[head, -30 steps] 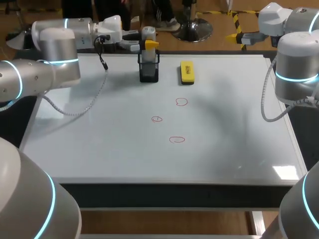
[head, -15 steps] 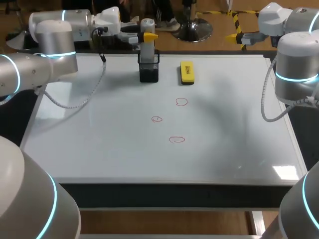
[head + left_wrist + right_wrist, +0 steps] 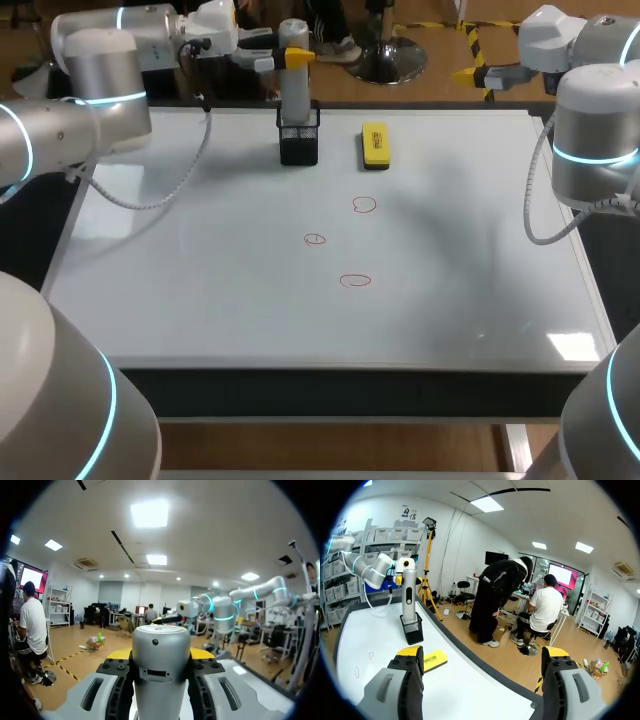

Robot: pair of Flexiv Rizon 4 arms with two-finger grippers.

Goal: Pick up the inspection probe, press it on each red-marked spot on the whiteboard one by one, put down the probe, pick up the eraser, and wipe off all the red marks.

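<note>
Head view: left gripper on upper part of inspection probe. Probe upright, lower end in black holder at far side of whiteboard. Eraser lies just beside holder. Red marks at mid-board. Right gripper beyond far edge, touches nothing.

Left wrist view: fingers clamped on grey probe from two sides.

Right wrist view: fingers wide apart, nothing between. Probe in holder well ahead.

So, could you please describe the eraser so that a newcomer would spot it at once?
Look along the far edge of the whiteboard. A black mesh holder stands there with the grey probe upright in it; just right of it lies the eraser, a flat yellow block beside upright neighbours.
</note>
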